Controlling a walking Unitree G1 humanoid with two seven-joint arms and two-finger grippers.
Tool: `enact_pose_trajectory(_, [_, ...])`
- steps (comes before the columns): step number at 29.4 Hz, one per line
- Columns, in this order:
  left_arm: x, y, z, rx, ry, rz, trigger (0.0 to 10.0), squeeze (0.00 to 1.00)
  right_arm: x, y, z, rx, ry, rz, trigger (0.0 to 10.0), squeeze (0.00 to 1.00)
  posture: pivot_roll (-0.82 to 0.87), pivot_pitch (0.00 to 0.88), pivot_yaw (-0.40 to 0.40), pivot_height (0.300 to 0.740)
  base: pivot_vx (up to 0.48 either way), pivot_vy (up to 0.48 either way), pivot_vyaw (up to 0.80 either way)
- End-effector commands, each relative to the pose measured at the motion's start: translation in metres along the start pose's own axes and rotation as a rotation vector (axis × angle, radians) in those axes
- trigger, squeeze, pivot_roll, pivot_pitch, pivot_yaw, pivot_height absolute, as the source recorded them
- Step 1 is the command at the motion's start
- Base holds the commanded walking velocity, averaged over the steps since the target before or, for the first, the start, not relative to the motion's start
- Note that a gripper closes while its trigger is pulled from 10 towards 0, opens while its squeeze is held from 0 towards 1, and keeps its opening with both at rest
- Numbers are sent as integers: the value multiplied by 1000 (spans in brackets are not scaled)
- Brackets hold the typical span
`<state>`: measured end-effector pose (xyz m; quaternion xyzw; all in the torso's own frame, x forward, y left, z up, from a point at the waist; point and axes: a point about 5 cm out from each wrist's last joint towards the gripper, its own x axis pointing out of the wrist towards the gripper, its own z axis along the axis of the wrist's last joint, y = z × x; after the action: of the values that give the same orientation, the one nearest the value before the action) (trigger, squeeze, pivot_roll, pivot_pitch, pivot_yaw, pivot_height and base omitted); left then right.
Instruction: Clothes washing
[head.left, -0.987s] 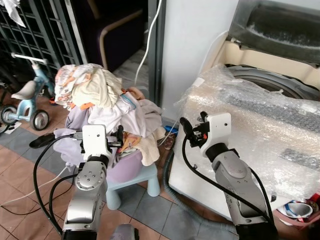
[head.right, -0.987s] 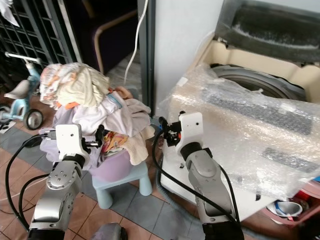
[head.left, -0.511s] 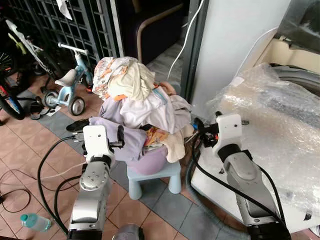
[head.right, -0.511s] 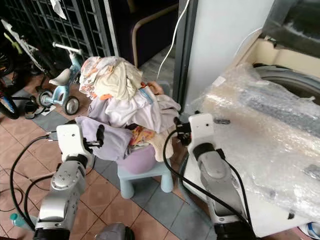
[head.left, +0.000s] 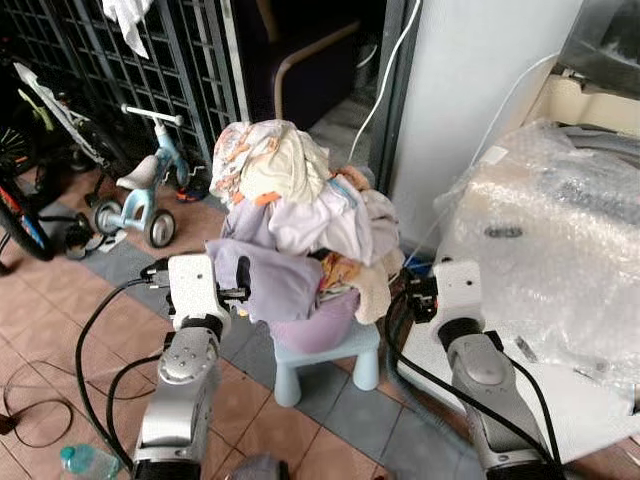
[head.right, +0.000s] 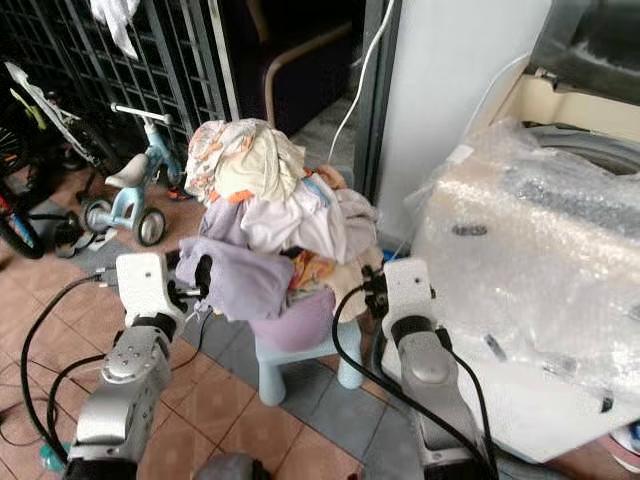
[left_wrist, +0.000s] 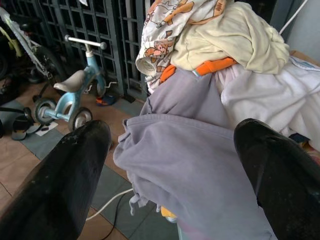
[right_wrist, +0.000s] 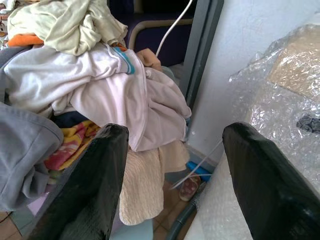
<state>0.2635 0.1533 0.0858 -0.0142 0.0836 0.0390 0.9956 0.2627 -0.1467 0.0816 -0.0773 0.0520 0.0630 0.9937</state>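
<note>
Two-tone floor tiles (head.left: 60, 330) beneath stool (head.left: 330, 355)

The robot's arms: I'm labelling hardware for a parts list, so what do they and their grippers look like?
Both arms are silver metal cylinders with round joints, each ending in a white boxy wrist block. Looping black cables run alongside. The left gripper and right gripper each have two long, broad, matte black fingers with rounded tips.
</note>
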Motion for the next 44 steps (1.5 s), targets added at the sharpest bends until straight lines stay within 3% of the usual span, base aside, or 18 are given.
enact_pose_trajectory(1, [-1, -2, -1, -11, 15, 5, 10000, 0, 2, -3, 4, -22, -21, -1, 10000, 0, -7, 0, 32, 740, 0, 480, 0])
enact_pose_trajectory(9, [0, -1, 3, 14, -26, 2, 10000, 0, 3, 2, 8, -24, -56, 42, 10000, 0, -6, 0, 27, 740, 0, 378, 0])
enact_pose_trajectory(11, [0, -3, 4, -5, -38, -17, 10000, 0, 3, 5, 11, -76, -79, 70, 10000, 0, -8, 0, 28, 740, 0, 0, 0])
enact_pose_trajectory(18, [1, -5, 7, 4, -54, -36, 10000, 0, 4, 10, 11, -89, -91, 102, 10000, 0, -14, 0, 30, 740, 0, 0, 729])
enact_pose_trajectory(32, [3, -4, 6, -10, -56, -29, 10000, 0, 12, 12, 17, -90, -110, 131, 10000, 0, -10, 0, 21, 740, 357, 0, 101])
enact_pose_trajectory(44, [1, -3, 4, -19, -43, -11, 10000, 0, 14, 22, 14, -102, -98, 230, 10000, 0, 1, 0, 7, 740, 403, 0, 0])
